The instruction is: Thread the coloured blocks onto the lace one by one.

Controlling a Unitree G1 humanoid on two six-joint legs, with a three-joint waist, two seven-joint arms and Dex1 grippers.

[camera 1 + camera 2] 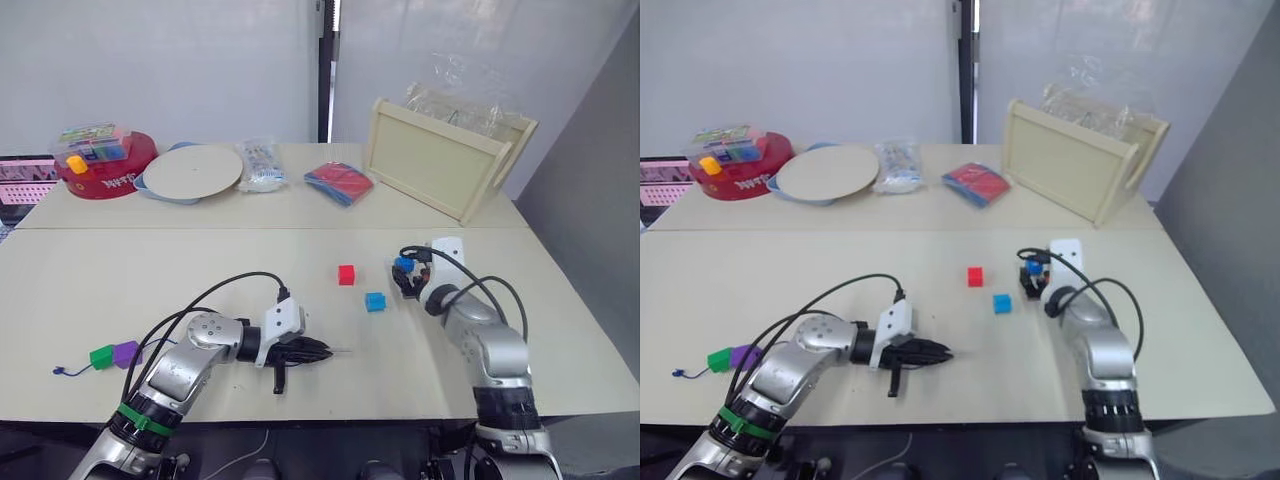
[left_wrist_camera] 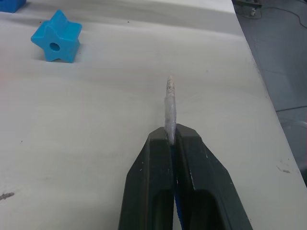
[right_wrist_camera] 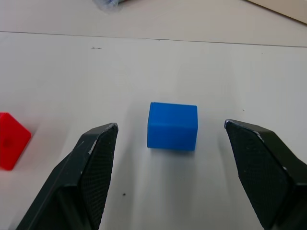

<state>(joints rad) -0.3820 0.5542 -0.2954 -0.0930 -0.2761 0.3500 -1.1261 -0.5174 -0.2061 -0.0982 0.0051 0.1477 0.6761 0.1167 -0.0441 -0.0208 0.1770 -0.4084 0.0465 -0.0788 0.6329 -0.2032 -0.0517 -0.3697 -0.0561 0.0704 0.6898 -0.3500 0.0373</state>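
— Fingers (image 2: 153,182) of the left gripper (image 2: 171,136)?
— Pressed together, pinching the lace (image 2: 169,103) by its pale, stiff tip. Tip poking out just past the fingertips, pointing across the table (image 1: 200,270) toward the loose blocks.

— And on the right gripper (image 1: 404,274)?
— Spread wide, one finger (image 3: 98,163) on each side of the dark blue block (image 3: 172,125). Not touching it on either side. Block flat on the table between them.

— Other loose blocks?
— Red block (image 1: 346,274) near the middle of the table, left of the right gripper. Light blue block (image 1: 375,301) just beside it, closer to the robot. Star-shaped in the left wrist view, with a hole through its middle. Both apart from each other and from either gripper.

— Anything on the lace already?
— Green block (image 1: 101,356) and purple block (image 1: 126,353), side by side and touching, at the near left of the table. Short knotted tail of cord sticking out past the green one. Beyond the purple one, cord hard to follow past the left arm.

— Far side of the table?
— Red round tub (image 1: 100,172) at the far left, pale round plate (image 1: 193,170) beside it, wooden tray (image 1: 440,160) at the far right, tilted up on its edge.
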